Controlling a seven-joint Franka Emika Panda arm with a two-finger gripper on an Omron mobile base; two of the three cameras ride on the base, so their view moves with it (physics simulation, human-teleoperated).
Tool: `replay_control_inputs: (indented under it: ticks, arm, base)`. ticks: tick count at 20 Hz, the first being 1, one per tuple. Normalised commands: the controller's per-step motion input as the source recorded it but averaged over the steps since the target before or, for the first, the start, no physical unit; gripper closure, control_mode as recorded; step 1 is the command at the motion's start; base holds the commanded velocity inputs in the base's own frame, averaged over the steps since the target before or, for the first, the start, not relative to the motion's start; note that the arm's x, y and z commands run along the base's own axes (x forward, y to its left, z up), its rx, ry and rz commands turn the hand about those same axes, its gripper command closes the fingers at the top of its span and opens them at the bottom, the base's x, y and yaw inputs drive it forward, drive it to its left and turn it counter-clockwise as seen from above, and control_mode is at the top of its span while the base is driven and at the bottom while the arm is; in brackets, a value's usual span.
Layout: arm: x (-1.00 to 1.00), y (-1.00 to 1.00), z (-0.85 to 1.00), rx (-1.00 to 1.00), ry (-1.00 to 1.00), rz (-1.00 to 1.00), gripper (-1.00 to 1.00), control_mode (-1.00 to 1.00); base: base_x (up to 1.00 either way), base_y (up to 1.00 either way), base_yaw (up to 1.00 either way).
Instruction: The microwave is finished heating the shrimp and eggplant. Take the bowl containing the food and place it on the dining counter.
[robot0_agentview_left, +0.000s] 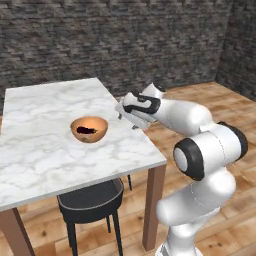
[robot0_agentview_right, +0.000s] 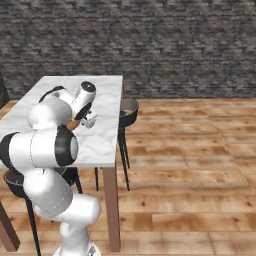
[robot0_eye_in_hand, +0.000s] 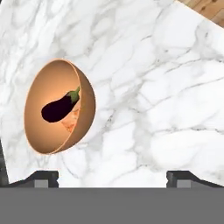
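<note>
Dining counter (robot0_agentview_left: 45, 145), bowl (robot0_agentview_left: 89, 129) resting, pincer (robot0_agentview_left: 127, 121) open

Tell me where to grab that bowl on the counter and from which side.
Grip the bowl by its thin rim, straight down from above, one finger inside and one outside. It stands upright and open-topped on the counter, its round sides too wide and smooth. Take the rim nearest the end effector, clear of the eggplant.
</note>
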Motion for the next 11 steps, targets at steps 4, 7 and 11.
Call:
replay_control_inputs:
  ticks: [4,7,11]
  arm:
    - [-1.00,-0.39,0.09,0.00,-0.30,0.04,-1.00,-1.00]
    - [-1.00,-0.36,0.12,0.00,-0.26,0.05,-1.00,-1.00]
    - [-1.00,-0.39,0.26,0.00,-0.22,0.07,-1.00,-1.00]
  base:
    - [0.00,0.00,0.00]
    - [0.00,0.00,0.00]
    - [0.00,0.00,0.00]
